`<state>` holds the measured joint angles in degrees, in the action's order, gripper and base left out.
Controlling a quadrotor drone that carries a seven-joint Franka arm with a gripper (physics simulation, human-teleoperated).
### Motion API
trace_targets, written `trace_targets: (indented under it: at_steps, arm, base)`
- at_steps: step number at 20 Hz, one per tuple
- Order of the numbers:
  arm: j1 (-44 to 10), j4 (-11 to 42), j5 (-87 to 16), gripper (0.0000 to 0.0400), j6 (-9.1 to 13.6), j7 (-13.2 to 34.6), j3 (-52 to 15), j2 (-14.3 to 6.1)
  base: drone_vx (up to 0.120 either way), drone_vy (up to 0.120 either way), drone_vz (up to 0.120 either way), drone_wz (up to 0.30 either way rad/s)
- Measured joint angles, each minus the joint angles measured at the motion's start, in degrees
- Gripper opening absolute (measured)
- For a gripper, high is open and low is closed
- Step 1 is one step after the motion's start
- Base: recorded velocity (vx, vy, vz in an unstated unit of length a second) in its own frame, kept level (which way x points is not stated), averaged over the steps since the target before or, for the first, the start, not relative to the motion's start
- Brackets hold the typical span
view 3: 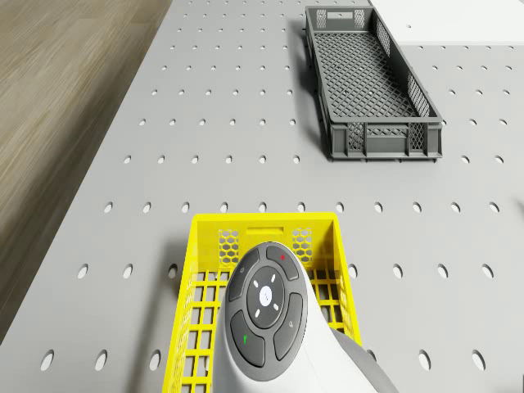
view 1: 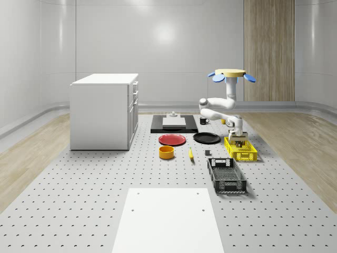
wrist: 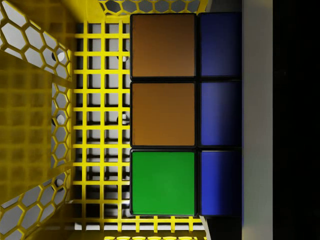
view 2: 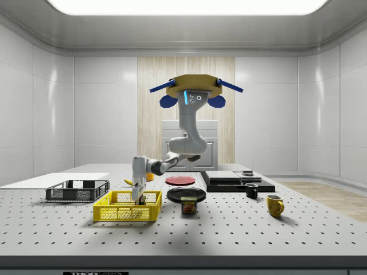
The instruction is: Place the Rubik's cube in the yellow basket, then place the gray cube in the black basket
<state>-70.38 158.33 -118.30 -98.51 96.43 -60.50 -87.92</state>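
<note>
The drone hovers above the table just behind the yellow basket, its arm reaching down into it. My gripper is inside the basket, shut on the Rubik's cube, whose orange, green and blue tiles hang just above the basket's mesh floor. One grey finger lies against the cube's blue side. From the side, the gripper dips below the basket rim. A small gray cube lies on the table beside the yellow basket. The black basket stands nearer the front.
A white cabinet stands at the whole-scene view's left. A red plate, black plate, orange bowl and black tray sit mid-table. A can and yellow mug stand nearby. A white sheet lies in front.
</note>
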Motion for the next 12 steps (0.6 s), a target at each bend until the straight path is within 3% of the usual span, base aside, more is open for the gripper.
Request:
trace_targets:
  at_steps: [3,7,12]
  arm:
    - [-0.18,-0.6,-1.2,0.0325,-0.2,-0.12,1.16,0.49]
    - [-0.08,-0.88,-1.93,0.0372,-0.02,-0.32,1.78,1.05]
    - [0.92,0.37,-0.21,0.0392,1.48,-0.58,-0.27,1.28]
  base:
    - [0.0,0.0,0.0,0.0]
    - [0.0,0.0,0.0,0.0]
    - [0.0,0.0,0.0,0.0]
